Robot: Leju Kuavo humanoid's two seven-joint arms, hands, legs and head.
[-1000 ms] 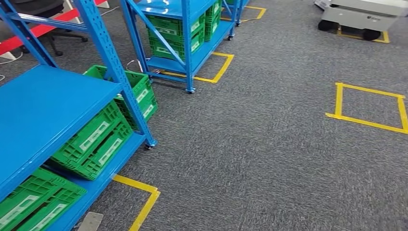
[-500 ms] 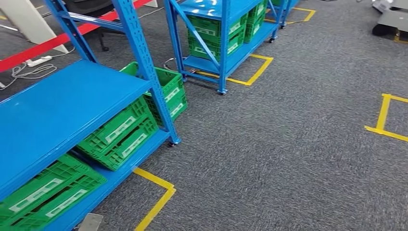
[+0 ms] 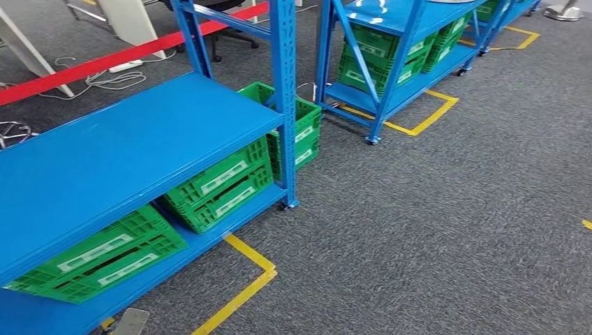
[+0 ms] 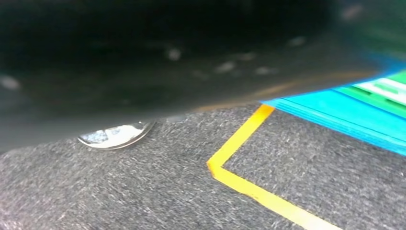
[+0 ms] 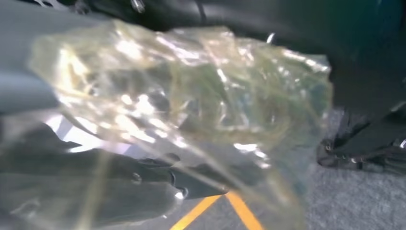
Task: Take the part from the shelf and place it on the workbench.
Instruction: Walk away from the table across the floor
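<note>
A crumpled clear plastic bag (image 5: 191, 96) holding the part sits right in front of the right wrist camera. My right hand (image 5: 72, 191) holds it, and the bag hides most of the fingers. What is inside the bag is too blurred to make out. In the head view a blue shelf unit (image 3: 126, 153) stands at the left with a bare middle board, and green crates (image 3: 220, 183) sit on its bottom board.
A second blue shelf unit (image 3: 391, 42) with green crates stands further back. Yellow tape (image 3: 244, 286) marks the grey carpet by the near shelf, as does another yellow tape (image 4: 239, 182) in the left wrist view. A red barrier band (image 3: 105, 63) runs behind the shelves. Open carpet lies to the right.
The whole head picture has shifted: the shelves slide to the right and closer, so the camera has turned left. The yellow floor square at the right has almost left the picture.
</note>
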